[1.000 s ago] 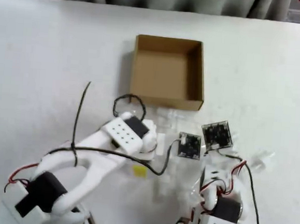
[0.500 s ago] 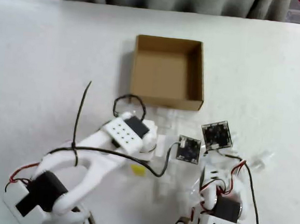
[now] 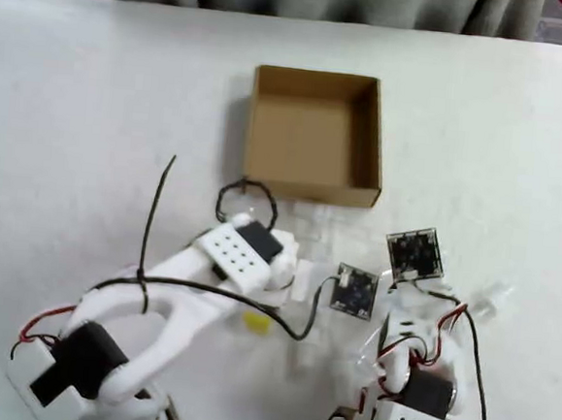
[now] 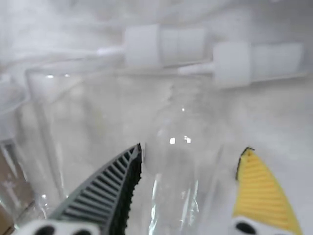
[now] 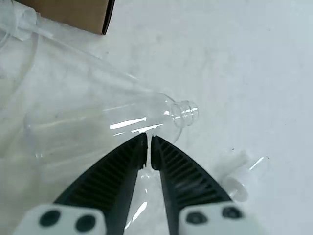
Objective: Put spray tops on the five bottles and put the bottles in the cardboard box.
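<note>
My left tool (image 4: 192,148) was open, its black and yellow fingers spread apart over a clear bottle (image 4: 98,112) on the worktop (image 3: 75,106). Two white spray tops (image 4: 161,45) lay just beyond that bottle. My right tool (image 5: 148,137) was closed, fingertips almost touching, just above an uncapped bottle (image 5: 98,127) that lay on its side with its neck pointing away from the cardboard box (image 3: 311,135). A loose spray top (image 5: 238,182) lay near that neck. Both bottles were outside the box, close to its nearest wall.
</note>
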`<move>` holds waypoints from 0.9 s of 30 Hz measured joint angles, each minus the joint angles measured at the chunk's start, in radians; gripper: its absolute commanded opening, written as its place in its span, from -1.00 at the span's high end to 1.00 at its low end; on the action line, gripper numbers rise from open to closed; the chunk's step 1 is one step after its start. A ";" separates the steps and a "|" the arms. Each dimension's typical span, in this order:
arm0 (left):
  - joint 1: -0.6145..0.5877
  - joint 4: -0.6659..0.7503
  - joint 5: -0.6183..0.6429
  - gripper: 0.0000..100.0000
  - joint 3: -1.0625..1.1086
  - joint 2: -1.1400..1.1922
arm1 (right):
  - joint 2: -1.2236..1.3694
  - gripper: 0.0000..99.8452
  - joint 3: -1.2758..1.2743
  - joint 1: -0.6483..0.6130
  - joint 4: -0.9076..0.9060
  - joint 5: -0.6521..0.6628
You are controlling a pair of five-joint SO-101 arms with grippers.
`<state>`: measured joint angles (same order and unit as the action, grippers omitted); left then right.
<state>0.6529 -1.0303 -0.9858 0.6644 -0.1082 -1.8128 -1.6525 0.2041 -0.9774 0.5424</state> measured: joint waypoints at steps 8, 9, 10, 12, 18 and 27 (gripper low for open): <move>0.000 -0.002 -0.006 0.38 -0.048 0.158 | 0.000 0.97 0.000 0.000 0.000 0.000; 0.002 -0.011 -0.008 0.39 -0.071 0.184 | 0.000 0.97 0.000 0.000 0.000 0.000; 0.003 -0.018 -0.008 0.43 -0.087 0.204 | 0.000 0.97 0.000 0.000 0.000 0.000; 0.005 -0.028 -0.008 0.53 -0.106 0.226 | 0.000 0.97 0.000 0.000 0.000 0.000; 0.012 -0.032 -0.008 0.85 -0.109 0.229 | 0.000 0.97 0.000 0.000 0.000 0.000; 0.021 -0.173 0.112 0.84 -0.163 0.212 | 0.000 0.97 0.000 0.000 0.000 0.000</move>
<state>0.6743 -1.2037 -0.8738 0.5017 0.1036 -1.8128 -1.6525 0.2041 -0.9774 0.5424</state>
